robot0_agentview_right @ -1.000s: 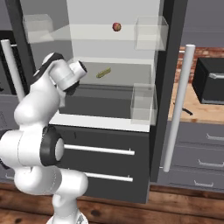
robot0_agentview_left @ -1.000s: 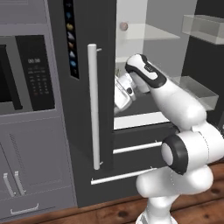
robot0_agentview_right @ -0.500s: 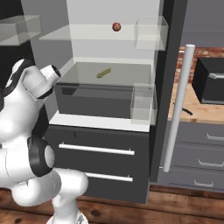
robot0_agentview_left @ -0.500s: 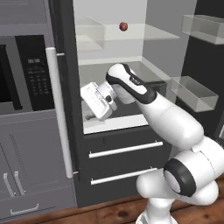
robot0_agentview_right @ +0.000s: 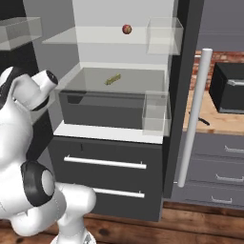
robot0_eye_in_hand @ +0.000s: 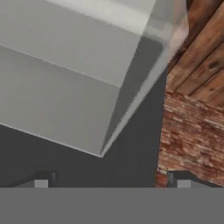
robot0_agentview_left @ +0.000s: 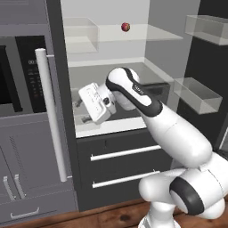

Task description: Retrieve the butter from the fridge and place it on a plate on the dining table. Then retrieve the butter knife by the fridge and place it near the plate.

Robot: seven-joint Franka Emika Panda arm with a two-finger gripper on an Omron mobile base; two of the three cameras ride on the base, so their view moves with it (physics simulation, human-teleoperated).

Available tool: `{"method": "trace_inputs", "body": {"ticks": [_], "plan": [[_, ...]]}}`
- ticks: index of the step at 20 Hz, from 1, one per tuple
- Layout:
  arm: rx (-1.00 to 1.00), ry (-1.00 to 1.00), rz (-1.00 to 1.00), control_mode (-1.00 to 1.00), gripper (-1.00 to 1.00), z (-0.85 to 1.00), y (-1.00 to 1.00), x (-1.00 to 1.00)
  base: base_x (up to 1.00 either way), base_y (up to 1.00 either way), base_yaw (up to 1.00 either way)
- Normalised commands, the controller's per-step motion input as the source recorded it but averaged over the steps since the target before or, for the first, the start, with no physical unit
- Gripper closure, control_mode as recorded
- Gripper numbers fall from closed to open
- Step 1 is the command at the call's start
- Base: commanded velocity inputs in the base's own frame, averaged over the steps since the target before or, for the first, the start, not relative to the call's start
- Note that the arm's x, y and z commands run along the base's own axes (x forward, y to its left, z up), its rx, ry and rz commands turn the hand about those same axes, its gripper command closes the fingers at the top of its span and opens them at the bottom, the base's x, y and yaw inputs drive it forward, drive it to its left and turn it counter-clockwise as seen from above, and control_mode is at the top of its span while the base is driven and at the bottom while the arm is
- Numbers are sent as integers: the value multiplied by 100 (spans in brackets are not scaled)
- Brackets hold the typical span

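The fridge [robot0_agentview_left: 58, 53] is open, and the gripper [robot0_eye_in_hand: 109, 181] is open wide with nothing in it.

The gripper sits low at the left side of the white inside, just above the ledge over the drawers [robot0_agentview_right: 107, 162]. The butter [robot0_agentview_right: 113, 79] lies on a clear shelf, up and well off to the right of the gripper. A small red ball [robot0_agentview_left: 125, 27] sits on the shelf higher still. The butter knife [robot0_agentview_right: 199, 117] lies on the wood counter [robot0_agentview_right: 214, 119], far off to the right past the fridge door.
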Motion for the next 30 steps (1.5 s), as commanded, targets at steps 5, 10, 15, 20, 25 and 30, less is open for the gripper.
{"method": "trace_inputs", "body": {"ticks": [5, 10, 15, 20, 25, 30], "plan": [[0, 1, -19, -100, -100, 28, -69, -8, 0, 0, 0], [-2, 0, -15, -100, -100, 1, -100, -12, 0, 0, 0], [-20, -1, -3, -100, -100, 6, -100, -5, 0, 0, 0], [-35, -6, 21, -100, -100, 1, -100, -1, 0, 0, 0], [-39, -9, 40, -100, -100, -16, -100, -2, 0, 0, 0], [-35, -12, 64, -100, -100, -35, -83, -13, 0, 0, 0]]}}
